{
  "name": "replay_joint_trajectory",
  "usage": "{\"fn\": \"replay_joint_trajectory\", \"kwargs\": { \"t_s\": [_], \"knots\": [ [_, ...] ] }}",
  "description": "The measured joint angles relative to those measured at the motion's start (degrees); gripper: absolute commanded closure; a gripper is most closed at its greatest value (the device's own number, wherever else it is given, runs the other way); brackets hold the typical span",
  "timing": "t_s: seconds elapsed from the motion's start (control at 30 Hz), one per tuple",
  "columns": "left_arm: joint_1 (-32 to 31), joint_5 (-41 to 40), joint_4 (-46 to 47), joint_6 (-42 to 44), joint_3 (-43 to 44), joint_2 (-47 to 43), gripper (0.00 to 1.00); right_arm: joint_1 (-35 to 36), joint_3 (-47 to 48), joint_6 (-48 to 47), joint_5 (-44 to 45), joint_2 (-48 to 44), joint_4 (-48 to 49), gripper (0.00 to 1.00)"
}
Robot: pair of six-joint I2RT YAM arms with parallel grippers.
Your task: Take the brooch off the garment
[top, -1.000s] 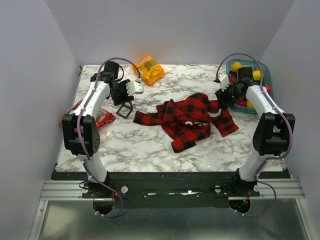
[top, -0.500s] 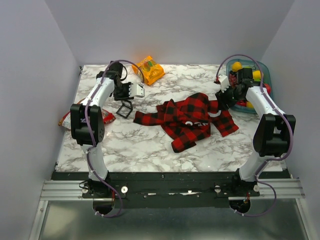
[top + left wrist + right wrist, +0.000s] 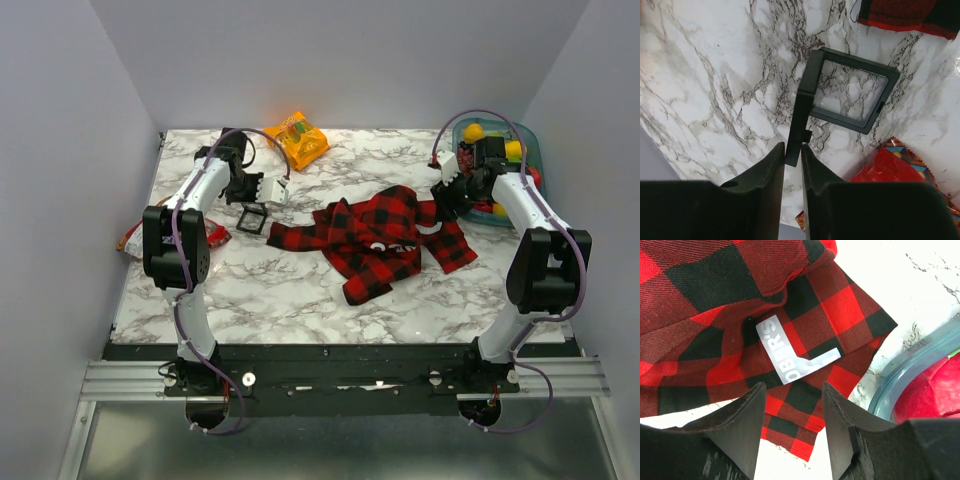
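The red-and-black plaid garment (image 3: 385, 235) lies crumpled on the marble table, right of centre. Its white lettering (image 3: 785, 357) shows in the right wrist view. I cannot make out a brooch on it in any view. My right gripper (image 3: 445, 205) hovers open and empty (image 3: 793, 386) over the garment's right edge. My left gripper (image 3: 260, 203) is shut (image 3: 792, 147) on the upright flap of a black square frame with a clear window (image 3: 850, 90), which rests on the table (image 3: 252, 218) left of the garment's sleeve (image 3: 905, 15).
A teal container (image 3: 530, 150) with red and yellow items stands at the back right, close to my right gripper; its rim also shows in the right wrist view (image 3: 905, 375). An orange snack bag (image 3: 297, 140) lies at the back. A red packet (image 3: 205, 235) lies at the left.
My left arm has come down a little, and its gripper has turned down over the black frame, which now lies flatter. The right arm and the garment have not moved.
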Motion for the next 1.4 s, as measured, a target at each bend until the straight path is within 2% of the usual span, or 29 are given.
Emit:
{"fn": "replay_joint_trajectory", "kwargs": {
  "t_s": [0.2, 0.47, 0.67, 0.83, 1.23, 1.27, 1.37, 1.4],
  "knots": [
    [0.0, -0.7, 0.5, 1.9, -2.6, -0.9, 0.9, 0.0, 0.0, 0.0, 0.0, 0.0, -0.2, 0.43],
    [3.1, -1.9, -1.2, 3.4, -1.2, -1.0, 0.96, 0.0, 0.0, 0.0, 0.0, 0.0, -0.5, 0.43],
    [11.0, -3.8, -5.1, 5.6, 9.9, 1.4, 0.99, 0.2, 0.0, 0.0, 0.0, 0.0, -0.6, 0.43],
    [15.1, -5.6, -7.1, 7.8, 15.9, 4.1, 0.99, 0.5, 0.0, 0.0, 0.0, 0.0, -0.6, 0.43],
    [17.3, -8.0, -5.8, 6.8, 31.9, 19.3, 0.99, 1.3, -0.5, 0.0, 0.1, -0.3, -0.8, 0.43],
    [17.4, -8.0, -5.5, 6.6, 32.0, 19.7, 0.98, 1.4, -0.9, 0.0, 0.3, -0.6, -0.8, 0.43],
    [17.7, -8.0, -5.4, 6.5, 32.0, 20.0, 0.81, 1.6, -1.6, 0.0, 0.9, -1.3, -1.2, 0.43],
    [17.7, -8.0, -5.2, 6.5, 32.0, 20.0, 0.7, 1.6, -1.7, 0.0, 1.0, -1.5, -1.3, 0.43]
  ]
}}
